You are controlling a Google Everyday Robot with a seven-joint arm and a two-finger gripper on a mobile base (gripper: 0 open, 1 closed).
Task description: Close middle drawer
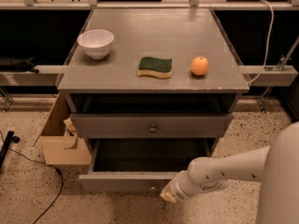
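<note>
Hand: the hand (169,195) sits low at the near edge of the scene, at the end of a pale arm (224,171) that reaches in from the right. Its pale tip is against the front of the open drawer. Clenched or released: cannot tell from here.
Middle drawer: the middle drawer (121,181) stands wide open. Its grey front runs left from the hand, with the hand at its right end, and its dark inside lies just beyond the hand.
Small knob: the small knob (152,188) is on that front, just left of the hand.
Floor: speckled floor (28,190), with a dark cable (51,202) lying well left of the hand.
Cardboard box: a cardboard box (63,148) is left of the hand and a little beyond, beside the cabinet.
Upper drawer: the upper drawer (117,124) is above and beyond the hand, its round knob (153,129) at centre.
Worktop: the grey worktop (154,27) is higher and farther than the hand.
Sponge: a green and yellow sponge (155,66) is near the front edge, roughly in line with the hand.
Orange: an orange (199,66) is just right of the sponge.
Bowl: a white bowl (96,43) is farthest, off to the left, well apart from the sponge.
</note>
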